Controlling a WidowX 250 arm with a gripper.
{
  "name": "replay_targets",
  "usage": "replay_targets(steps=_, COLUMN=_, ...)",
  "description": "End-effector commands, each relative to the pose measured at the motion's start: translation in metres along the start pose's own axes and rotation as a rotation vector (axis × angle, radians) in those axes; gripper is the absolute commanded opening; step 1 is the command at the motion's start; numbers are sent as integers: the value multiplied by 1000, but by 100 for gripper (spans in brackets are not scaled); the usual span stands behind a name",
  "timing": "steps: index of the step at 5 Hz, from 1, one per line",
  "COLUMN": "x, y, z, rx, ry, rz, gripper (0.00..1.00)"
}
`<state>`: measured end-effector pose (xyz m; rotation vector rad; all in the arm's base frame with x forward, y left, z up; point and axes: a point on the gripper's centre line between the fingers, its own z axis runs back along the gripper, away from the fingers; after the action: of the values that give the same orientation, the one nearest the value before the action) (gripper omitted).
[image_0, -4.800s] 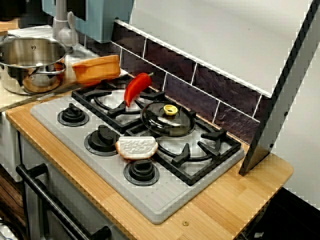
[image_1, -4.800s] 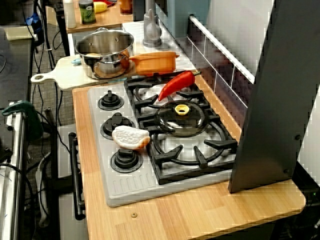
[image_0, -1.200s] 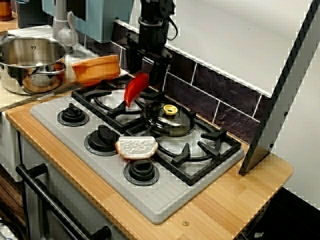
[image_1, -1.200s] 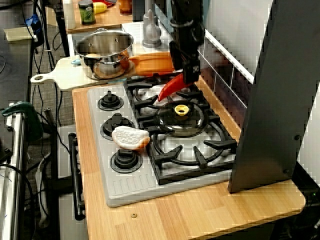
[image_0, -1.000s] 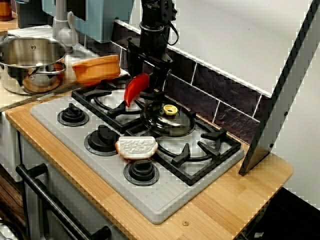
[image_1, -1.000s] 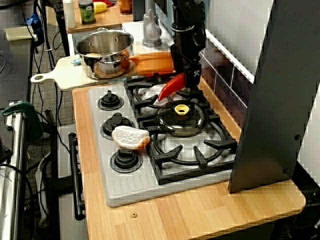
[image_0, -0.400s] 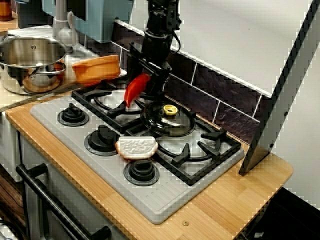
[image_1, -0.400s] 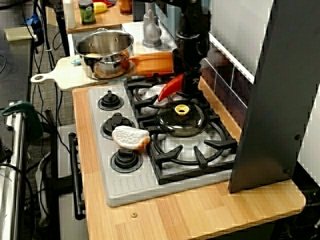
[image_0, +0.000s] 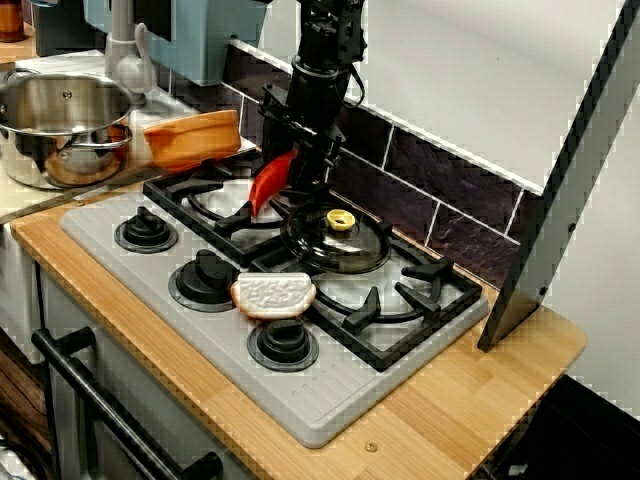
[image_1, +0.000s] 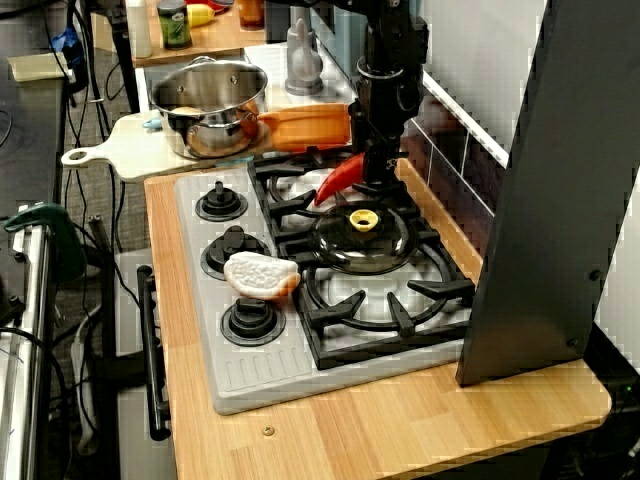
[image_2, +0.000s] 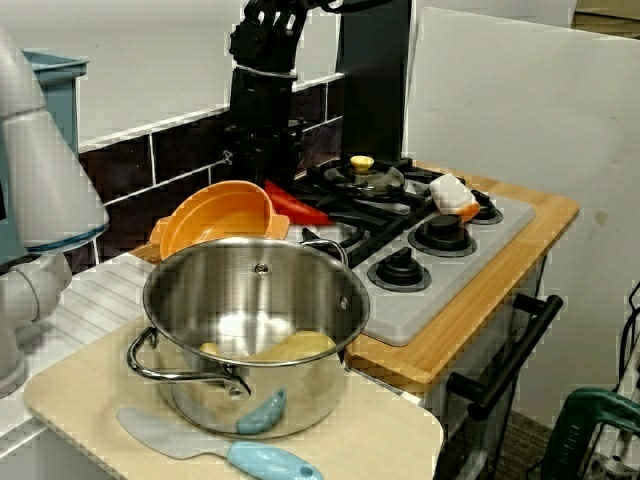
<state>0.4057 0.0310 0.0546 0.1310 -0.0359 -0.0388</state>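
Lowered since a second ago, the tool (image_0: 298, 168) straddles the red pepper (image_0: 265, 188) at ten o'clock from the glass lid (image_0: 322, 246); whether it grips is unclear.

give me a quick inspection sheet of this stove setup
surface: grey hob with black grates, set in a wooden counter.
job's things: red pepper lying tilted on the back grate.
clutter: glass lid on a burner; bread slice by the front knobs; orange bowl; steel pot on a cutting board, blue spatula beside it.
grippers: gripper down at the pepper's upper end, fingers either side; whether it is clamped cannot be told.
cables: cable loop at the arm's wrist; loose cables beside the oven.
surroundings: dark tiled backsplash; grey panel leaning at the counter's end.
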Motion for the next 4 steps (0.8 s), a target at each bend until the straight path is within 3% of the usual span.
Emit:
replay_targets(steps=1, x=-2, y=14, z=29, rx=-19, ry=-27, rz=-3, gripper=0)
replay_targets(steps=2, x=-2, y=20, z=47, rx=-53, ry=-20, rz=16, gripper=0)
replay_targets(steps=3, x=2, y=30, z=63, rx=-109, ry=21, rz=61, gripper=0)
replay_targets(steps=4, x=5, y=42, z=76, rx=-191, ry=57, rz=62, gripper=0)
